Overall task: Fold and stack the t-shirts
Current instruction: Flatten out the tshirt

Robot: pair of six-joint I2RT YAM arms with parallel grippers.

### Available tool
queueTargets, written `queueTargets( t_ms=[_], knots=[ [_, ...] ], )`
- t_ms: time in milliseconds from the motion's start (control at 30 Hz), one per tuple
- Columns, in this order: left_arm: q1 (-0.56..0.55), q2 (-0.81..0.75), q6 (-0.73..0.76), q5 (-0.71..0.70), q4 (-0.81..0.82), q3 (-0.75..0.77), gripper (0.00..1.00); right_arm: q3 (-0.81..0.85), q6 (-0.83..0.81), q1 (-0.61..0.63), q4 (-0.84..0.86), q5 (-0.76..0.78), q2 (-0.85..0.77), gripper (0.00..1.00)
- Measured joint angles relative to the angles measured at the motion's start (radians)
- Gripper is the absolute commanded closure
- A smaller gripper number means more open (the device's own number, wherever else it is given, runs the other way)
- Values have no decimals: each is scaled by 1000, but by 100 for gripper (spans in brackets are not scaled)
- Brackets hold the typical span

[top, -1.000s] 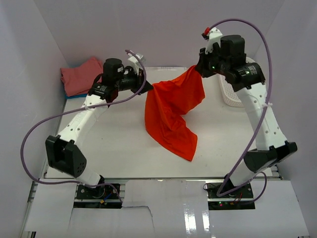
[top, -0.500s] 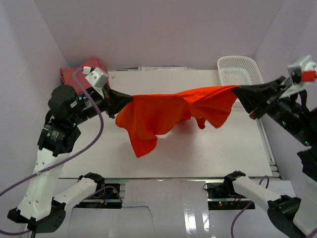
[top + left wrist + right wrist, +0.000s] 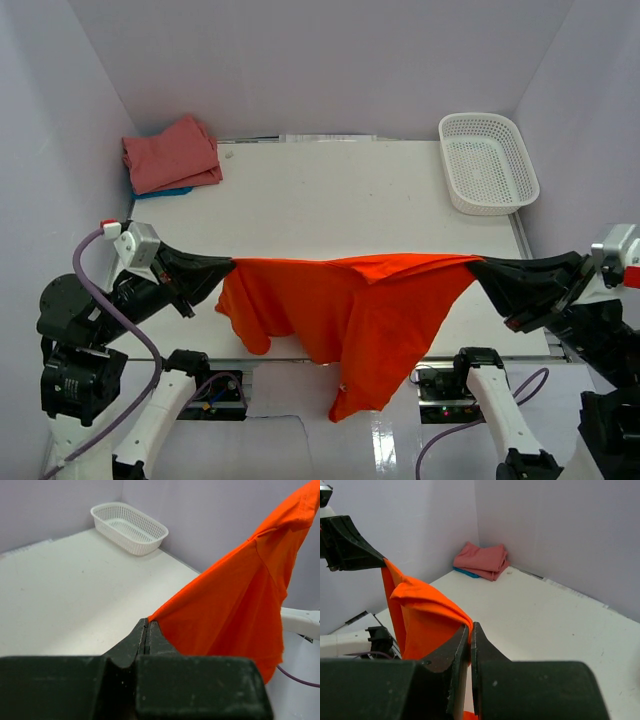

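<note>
Spanning the near edge of the table [image 3: 350,200], the orange shirt [image 3: 350,310] hangs stretched between the two grippers.

Left gripper [image 3: 225,272]: jaws closed tight on the shirt's left corner, above the table's near-left edge.

Right gripper [image 3: 478,268]: jaws closed on the opposite corner, above the table's near-right edge. In the right wrist view a thin slit shows between the fingers, with cloth pinched at the tips.

The top edge of the shirt runs nearly level from one grip to the other. The rest of the cloth drapes down past the table's near edge and hangs lowest right of centre.

Pink shirt [image 3: 170,152]: folded, at the table's far-left corner.

Blue shirt [image 3: 172,191]: under the pink shirt, with only a sliver showing.

Basket [image 3: 488,162]: at the table's far-right corner.
</note>
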Motion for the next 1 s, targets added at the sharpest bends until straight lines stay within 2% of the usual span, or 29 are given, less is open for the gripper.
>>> queueTargets(
  t_ms=[167, 333, 600, 833, 1000],
  knots=[
    [62, -89, -37, 13, -19, -144, 100, -206, 39, -74, 54, -43, -63, 92],
    [66, -66, -80, -9, 50, -294, 100, -389, 47, -77, 89, -21, -23, 92],
    [55, 287, -153, 24, 320, -464, 100, -550, 35, -76, 192, 20, 184, 92],
    [-144, 475, -184, -125, 506, -596, 100, -703, 17, -76, 269, 82, 336, 92],
    [-159, 627, -192, -195, 627, -614, 100, -679, -10, -75, 302, 115, 454, 92]
  ],
)
